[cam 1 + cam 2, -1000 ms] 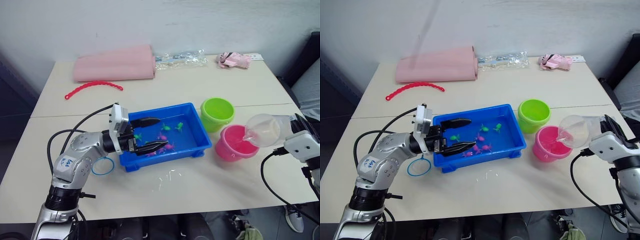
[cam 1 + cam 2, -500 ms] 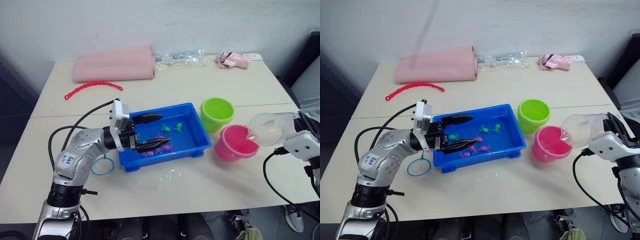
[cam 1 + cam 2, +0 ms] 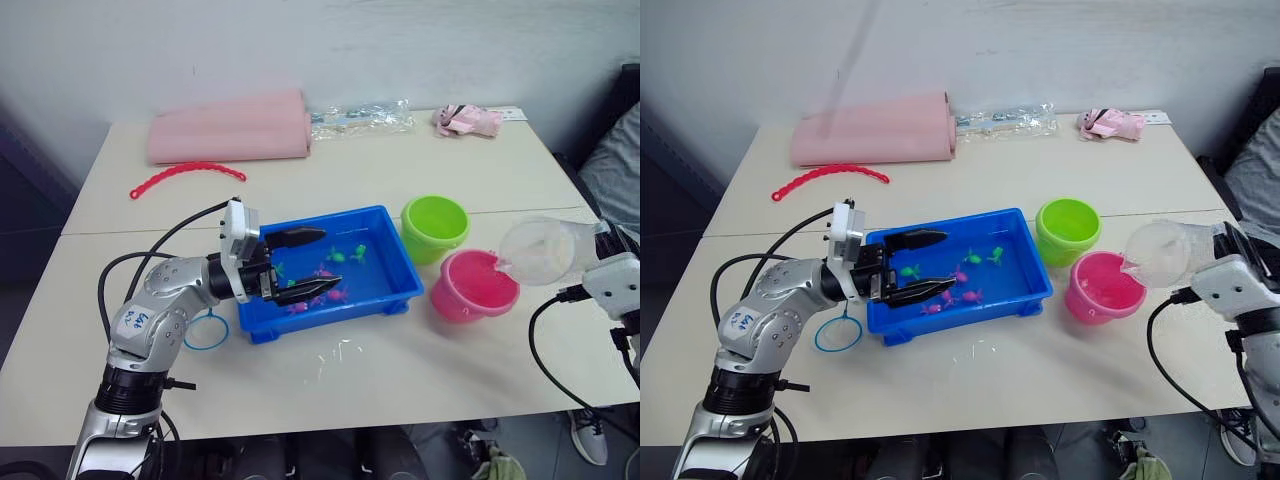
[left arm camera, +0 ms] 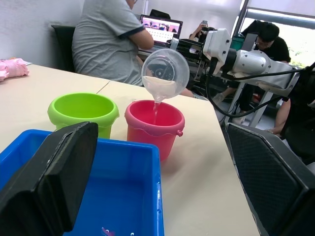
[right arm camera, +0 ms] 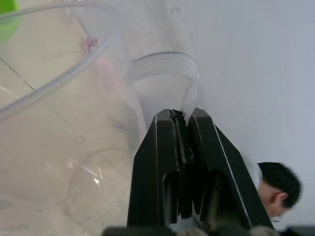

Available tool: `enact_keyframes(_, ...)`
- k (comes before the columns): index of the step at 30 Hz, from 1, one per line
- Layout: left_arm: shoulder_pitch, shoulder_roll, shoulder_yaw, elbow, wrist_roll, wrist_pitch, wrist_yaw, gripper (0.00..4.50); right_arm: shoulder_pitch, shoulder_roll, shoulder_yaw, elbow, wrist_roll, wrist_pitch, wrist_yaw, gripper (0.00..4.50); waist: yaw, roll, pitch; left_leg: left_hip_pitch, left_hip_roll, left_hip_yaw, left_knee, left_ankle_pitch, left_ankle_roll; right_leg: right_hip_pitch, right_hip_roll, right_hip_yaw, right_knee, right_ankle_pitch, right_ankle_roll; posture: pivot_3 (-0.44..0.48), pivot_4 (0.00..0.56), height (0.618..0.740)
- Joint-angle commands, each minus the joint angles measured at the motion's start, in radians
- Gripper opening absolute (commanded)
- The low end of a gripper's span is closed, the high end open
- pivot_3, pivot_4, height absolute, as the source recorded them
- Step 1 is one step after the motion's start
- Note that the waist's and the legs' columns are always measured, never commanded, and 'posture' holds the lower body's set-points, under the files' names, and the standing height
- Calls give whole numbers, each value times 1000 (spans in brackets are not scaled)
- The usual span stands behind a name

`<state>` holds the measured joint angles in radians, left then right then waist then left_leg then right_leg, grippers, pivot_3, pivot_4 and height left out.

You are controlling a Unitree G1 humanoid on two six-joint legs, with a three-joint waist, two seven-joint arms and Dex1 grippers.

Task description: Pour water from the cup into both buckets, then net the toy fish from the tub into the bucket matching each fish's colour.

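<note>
A clear cup hangs tilted over the pink bucket, and a thin stream of water runs from its lip into the bucket. My right gripper is shut on the cup's side handle. The lime green bucket stands just behind the pink one. Left of both lies the blue tub with several green and pink toy fish in it. Over the tub's left half, my left gripper is open and holds nothing. The net lies flat on the table by my left forearm.
At the back of the table lie a folded pink cloth, a red beaded strip, a crinkly clear bag and a small pink toy. Water drops wet the table before the tub. A person sits beyond the table's right edge.
The cup and my right arm have shifted slightly right and up, still tilted over the pink bucket. My left gripper rose a little over the tub, then held still.
</note>
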<state>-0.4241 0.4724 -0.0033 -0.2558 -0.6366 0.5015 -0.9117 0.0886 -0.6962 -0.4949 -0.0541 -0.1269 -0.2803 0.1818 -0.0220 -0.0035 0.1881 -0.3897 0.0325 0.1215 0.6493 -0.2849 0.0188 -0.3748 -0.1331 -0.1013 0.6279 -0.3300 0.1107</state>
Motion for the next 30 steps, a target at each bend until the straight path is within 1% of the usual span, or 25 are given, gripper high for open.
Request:
enact_keyframes(1,-6,5,11,0,1,-18,-9,4500,-9,24,-63,-45,121,71,23,21,0,0,0,0,0,0,0,0,0,0,0,0,0,0,0,0,150,740)
enact_keyframes(5,-8,15,16,10,8,-14,-5,4500,-28,57,-92,-78,201,154,17,21,0,0,0,0,0,0,0,0,0,0,0,0,0,0,0,0,150,740)
enact_keyframes(9,-29,19,44,37,-7,4,15,4500,-63,43,-98,-96,242,210,33,21,-2,0,0,0,0,0,0,0,0,0,0,0,0,0,0,0,150,740)
enact_keyframes(12,-54,26,69,62,-19,15,21,4500,-163,-7,-70,-70,264,288,62,21,-6,0,0,0,0,0,0,0,0,0,0,0,0,0,0,0,150,740)
enact_keyframes(14,-71,23,82,77,-20,20,30,4500,-244,-41,-29,-40,266,330,93,21,-8,0,0,0,0,1,0,1,1,0,0,1,1,0,1,0,150,740)
enact_keyframes(17,-88,14,95,92,-19,24,49,4500,-333,-65,26,-8,254,364,122,21,-5,0,0,1,0,0,0,1,1,0,0,0,1,0,1,0,150,740)
enact_keyframes(20,-105,12,91,109,-8,26,62,4500,-424,-69,90,17,232,445,120,21,-2,0,0,0,0,-1,0,1,0,-1,0,-1,1,0,1,0,150,740)
enact_keyframes(23,-115,8,86,123,10,21,83,4500,-473,-79,151,43,202,431,145,21,2,0,0,-2,-1,-1,0,1,1,-1,-1,-1,1,1,1,0,150,740)
enact_keyframes(25,-118,10,78,126,24,18,90,4500,-500,-76,173,66,175,414,131,21,6,0,0,-2,-1,-1,0,1,2,-1,-1,-1,1,1,2,0,150,740)
enact_keyframes(30,-123,11,65,141,71,-2,113,4500,-573,-94,265,171,40,317,88,21,8,0,0,-2,-1,0,1,1,2,-1,-1,-1,0,1,2,0,150,740)
